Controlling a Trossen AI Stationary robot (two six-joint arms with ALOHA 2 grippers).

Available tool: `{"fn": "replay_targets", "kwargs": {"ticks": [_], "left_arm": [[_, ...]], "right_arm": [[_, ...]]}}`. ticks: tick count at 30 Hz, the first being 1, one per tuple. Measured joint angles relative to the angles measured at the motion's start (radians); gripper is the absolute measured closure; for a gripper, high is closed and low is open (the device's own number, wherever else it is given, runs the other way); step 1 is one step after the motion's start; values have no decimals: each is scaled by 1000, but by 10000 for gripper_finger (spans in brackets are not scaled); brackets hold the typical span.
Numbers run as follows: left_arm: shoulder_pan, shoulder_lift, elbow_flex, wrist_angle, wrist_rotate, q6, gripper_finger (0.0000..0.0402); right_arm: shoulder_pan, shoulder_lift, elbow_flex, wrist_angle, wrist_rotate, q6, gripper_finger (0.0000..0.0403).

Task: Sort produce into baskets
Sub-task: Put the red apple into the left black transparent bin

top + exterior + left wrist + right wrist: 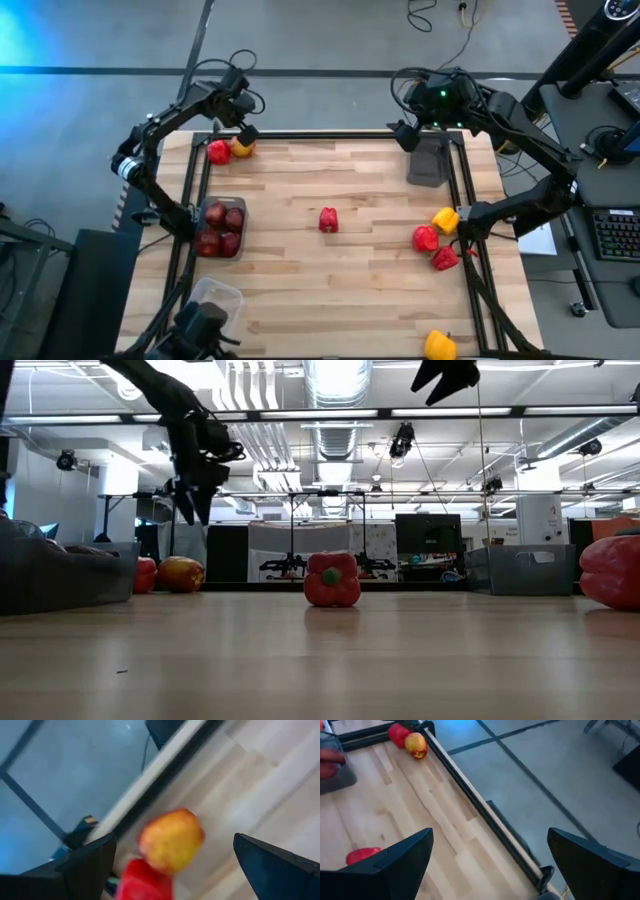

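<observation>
My left gripper (246,131) hangs open above the table's far left corner, just over a yellow-orange fruit (242,149) that lies on the wood beside a red pepper (218,152). In the left wrist view its fingers stand on either side of the fruit (170,840) without touching it. My right gripper (405,135) is open and empty, high over the far edge, next to an empty dark grey tray (430,162). A second dark grey tray (238,205) at the left holds several maroon fruits. A clear tub (215,298) stands at the near left.
A red pepper (328,220) stands at the table's middle. A yellow pepper (445,219) and two red peppers (425,238) lie by the right edge, and another yellow pepper (438,346) at the near right corner. A black frame rail (330,134) runs along the far edge.
</observation>
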Motion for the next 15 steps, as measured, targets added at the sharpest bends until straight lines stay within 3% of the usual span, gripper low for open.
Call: {"fn": "replay_targets", "kwargs": {"ticks": [7, 15], "left_arm": [[-7, 133, 81, -118, -15, 59, 11], [-2, 249, 58, -112, -100, 89, 11]], "right_arm": [[1, 0, -13, -102, -16, 86, 19], [109, -2, -163, -2, -16, 128, 19]]}}
